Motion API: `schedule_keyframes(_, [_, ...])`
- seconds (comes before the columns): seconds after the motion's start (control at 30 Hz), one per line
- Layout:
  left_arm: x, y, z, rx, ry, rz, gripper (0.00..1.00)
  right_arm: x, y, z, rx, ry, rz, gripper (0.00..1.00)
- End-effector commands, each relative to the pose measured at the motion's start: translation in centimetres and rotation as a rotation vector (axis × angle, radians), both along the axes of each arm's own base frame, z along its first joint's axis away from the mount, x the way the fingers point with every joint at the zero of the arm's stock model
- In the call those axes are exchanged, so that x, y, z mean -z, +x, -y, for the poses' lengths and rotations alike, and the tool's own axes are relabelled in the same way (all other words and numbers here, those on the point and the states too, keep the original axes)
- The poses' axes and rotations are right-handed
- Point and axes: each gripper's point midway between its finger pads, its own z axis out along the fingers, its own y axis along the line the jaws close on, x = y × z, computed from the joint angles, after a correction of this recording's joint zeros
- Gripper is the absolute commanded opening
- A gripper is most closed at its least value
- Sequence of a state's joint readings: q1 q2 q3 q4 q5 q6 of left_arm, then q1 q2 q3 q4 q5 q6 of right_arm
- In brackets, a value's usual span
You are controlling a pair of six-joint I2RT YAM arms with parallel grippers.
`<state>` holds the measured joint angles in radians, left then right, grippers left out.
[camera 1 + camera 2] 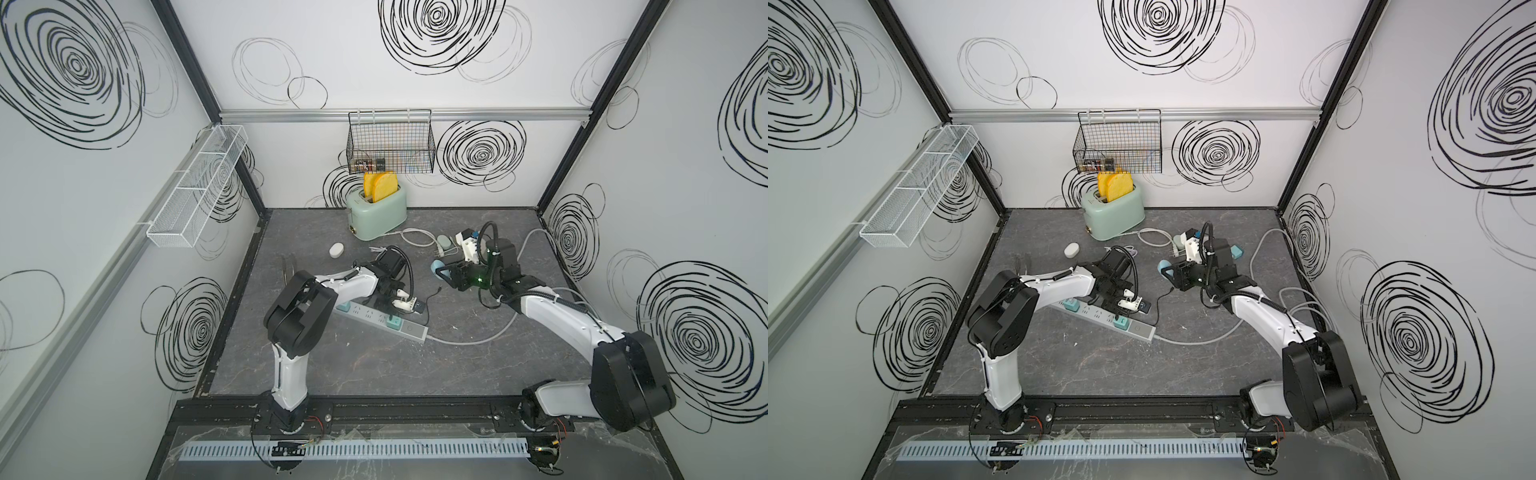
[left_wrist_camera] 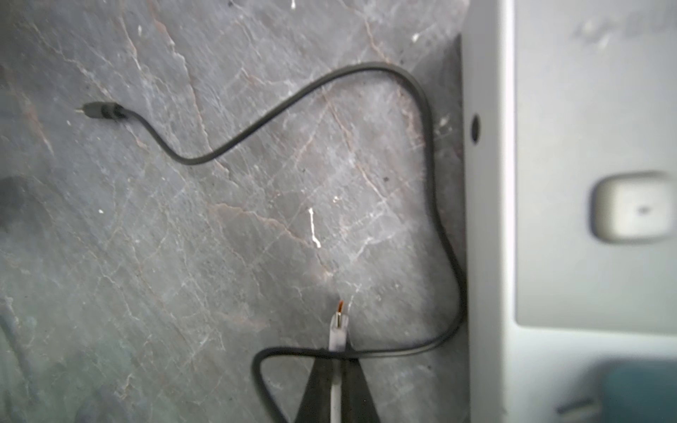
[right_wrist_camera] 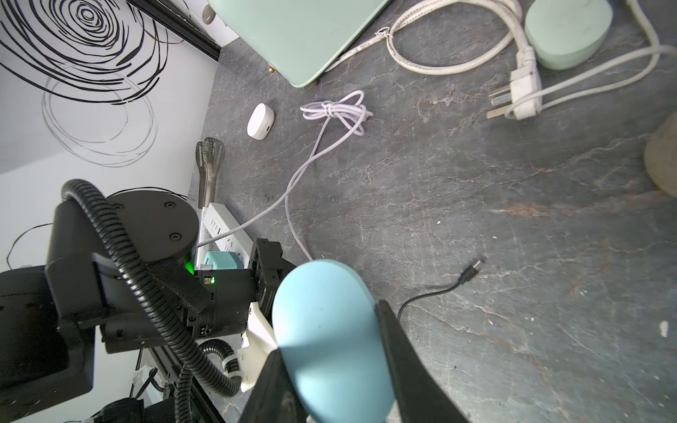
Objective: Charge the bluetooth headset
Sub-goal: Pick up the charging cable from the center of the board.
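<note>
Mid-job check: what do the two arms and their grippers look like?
Both match: left arm and right arm have white link shells and bulky black joint housings. A black corrugated hose loops over each wrist. The left gripper and right gripper have black wedge-shaped fingers; a green light glows at the right wrist.

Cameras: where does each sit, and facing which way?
Top views: high above the bases, looking down and forward over the marbled grey tabletop; left arm, right arm show.
Left wrist: looks down past the left hand, shut on a white plug, at the grey power strip.
Right wrist: past the right hand gripping a pale blue oval case toward the mint toaster.
Both wrist views share the thin black cable.
</note>
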<state>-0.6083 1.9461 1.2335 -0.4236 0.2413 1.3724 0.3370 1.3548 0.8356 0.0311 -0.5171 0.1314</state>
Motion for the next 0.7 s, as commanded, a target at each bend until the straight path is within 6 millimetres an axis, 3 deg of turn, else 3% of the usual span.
schedule_keyframes(0.0, [0.6, 0.7, -0.3, 0.0, 0.009, -0.003, 0.01, -1.4, -0.1, -0.1, -0.006, 0.03, 0.039, 0.21])
schedule_keyframes(0.3, [-5.0, 5.4, -1.1, -0.165, -0.113, 0.12, 0.0, -1.9, -0.2, -0.1, -0.002, 0.034, 0.05, 0.21])
schedule_keyframes(0.67, [-8.7, 9.7, -2.7, -0.39, -0.127, 0.291, 0.0, -3.1, -0.5, -0.3, 0.0, 0.041, 0.079, 0.2])
